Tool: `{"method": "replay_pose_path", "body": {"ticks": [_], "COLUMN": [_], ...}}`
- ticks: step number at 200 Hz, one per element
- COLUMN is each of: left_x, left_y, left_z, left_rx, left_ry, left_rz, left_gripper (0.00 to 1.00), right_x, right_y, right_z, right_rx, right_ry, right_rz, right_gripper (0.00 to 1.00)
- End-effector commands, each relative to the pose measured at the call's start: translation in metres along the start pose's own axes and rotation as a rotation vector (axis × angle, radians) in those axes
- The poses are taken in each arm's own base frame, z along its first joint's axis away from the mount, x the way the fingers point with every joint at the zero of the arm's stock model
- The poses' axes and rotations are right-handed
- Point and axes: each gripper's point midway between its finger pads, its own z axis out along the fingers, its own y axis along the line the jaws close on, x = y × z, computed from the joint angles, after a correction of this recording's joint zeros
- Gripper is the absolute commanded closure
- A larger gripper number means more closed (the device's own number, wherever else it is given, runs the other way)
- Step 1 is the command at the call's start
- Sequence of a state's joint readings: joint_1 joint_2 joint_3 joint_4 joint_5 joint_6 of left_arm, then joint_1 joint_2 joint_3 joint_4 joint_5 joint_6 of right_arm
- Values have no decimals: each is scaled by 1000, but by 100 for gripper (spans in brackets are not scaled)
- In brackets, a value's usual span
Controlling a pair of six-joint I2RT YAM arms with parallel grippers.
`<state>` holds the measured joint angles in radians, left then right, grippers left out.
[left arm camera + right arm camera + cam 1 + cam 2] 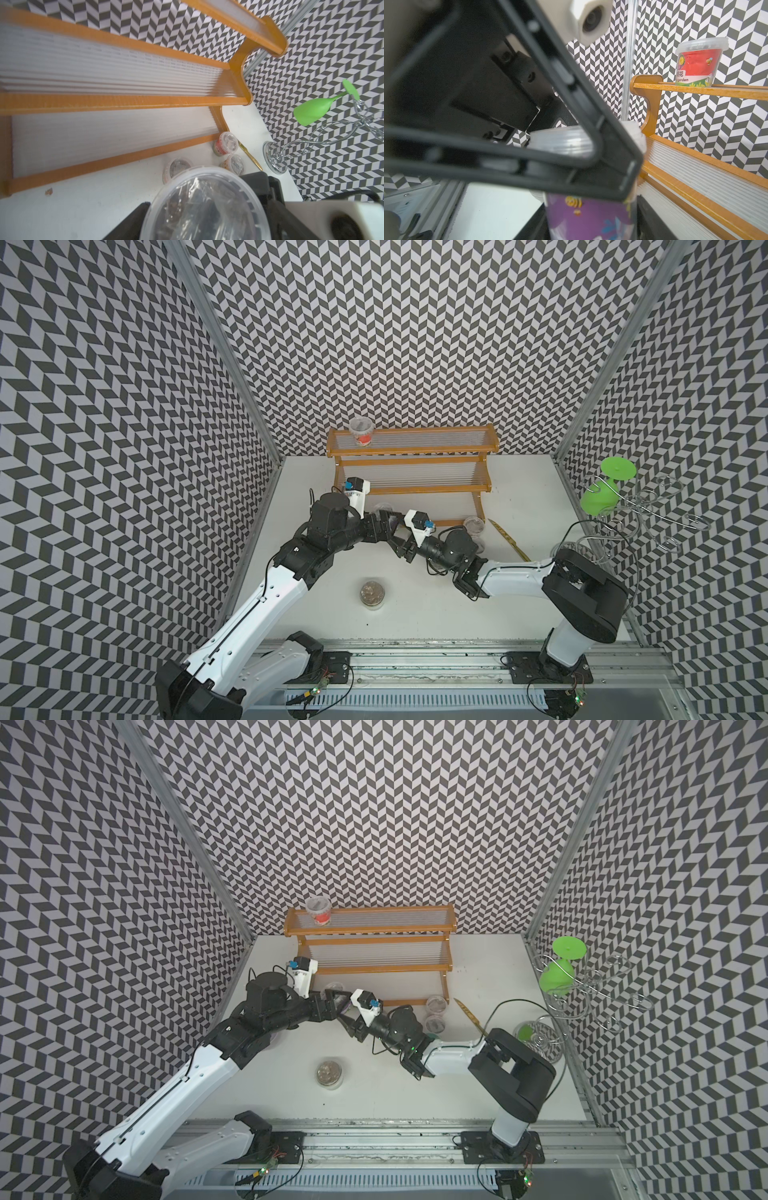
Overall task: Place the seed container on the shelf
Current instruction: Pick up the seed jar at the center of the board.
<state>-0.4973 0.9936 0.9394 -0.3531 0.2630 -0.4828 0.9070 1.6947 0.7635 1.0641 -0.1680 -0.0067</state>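
Bright, even light; soft shadows on the white tabletop (436, 597). Both top views bow at edges. Wrist-view foregrounds blurred.

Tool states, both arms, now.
Left tool: open, astride the lid of the purple seed cup.
Right tool: closed on that cup's body.

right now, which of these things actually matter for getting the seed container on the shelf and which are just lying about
In the job: purple seed cup in the right tool; shelf.
Lying about: red cup on the top tier; three loose cups by the shelf's end; front jar; gold knife; green goblet; wire stand.
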Motion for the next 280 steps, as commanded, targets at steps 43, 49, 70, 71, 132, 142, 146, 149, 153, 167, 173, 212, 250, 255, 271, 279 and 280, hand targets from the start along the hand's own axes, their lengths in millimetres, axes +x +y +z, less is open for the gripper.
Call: {"method": "replay_pose_path", "body": {"ticks": [43,49,70,71,132,142,146,149,153,167,173,212,250,255,271,279,280], "left_x": [-21,-21,-19,-18,-11,-12,-12,-12,-13,-13,-13,-19,-30,-31,-41,-48,-49], "left_y": [-22,-21,-17,-16,-3,-4,-4,-5,-6,-8,-8,-7,-6,-5,-4,-6,-6], "left_z": [-9,-9,-7,-7,0,-1,-1,-1,-1,-1,-1,-4,-10,-11,-16,-18,-19], "left_rx": [110,106,93,92,39,42,45,49,53,65,71,52,25,18,-4,-9,-9], "left_ry": [-150,-151,-156,-154,-132,-138,-141,-144,-147,-155,-157,-180,-227,-234,-271,-288,-289], "left_rz": [176,178,176,176,201,202,203,204,204,204,204,192,184,180,164,163,163], "left_gripper": [15,16,16,16,18,20,21,22,22,26,27,29,31,32,33,34,35], "right_x": [-47,-48,-50,-50,-55,-56,-56,-56,-56,-55,-55,-54,-51,-50,-43,-39,-39], "right_y": [4,4,5,4,5,5,5,5,5,5,5,4,0,-1,-4,-5,-6], "right_z": [-2,-2,-1,-1,-1,-1,-1,-1,-1,-1,-1,-2,-6,-7,-12,-16,-17], "right_rx": [-41,-42,-44,-44,-49,-49,-48,-49,-49,-48,-48,-36,-9,-5,21,37,38], "right_ry": [-138,-139,-141,-141,-144,-146,-145,-145,-144,-142,-141,-132,-118,-110,-86,-72,-71], "right_rz": [94,100,106,106,106,103,102,103,104,103,105,104,81,78,66,58,56], "right_gripper": [40,40,40,40,40,40,40,40,40,39,39,32,29,28,26,25,24]}}
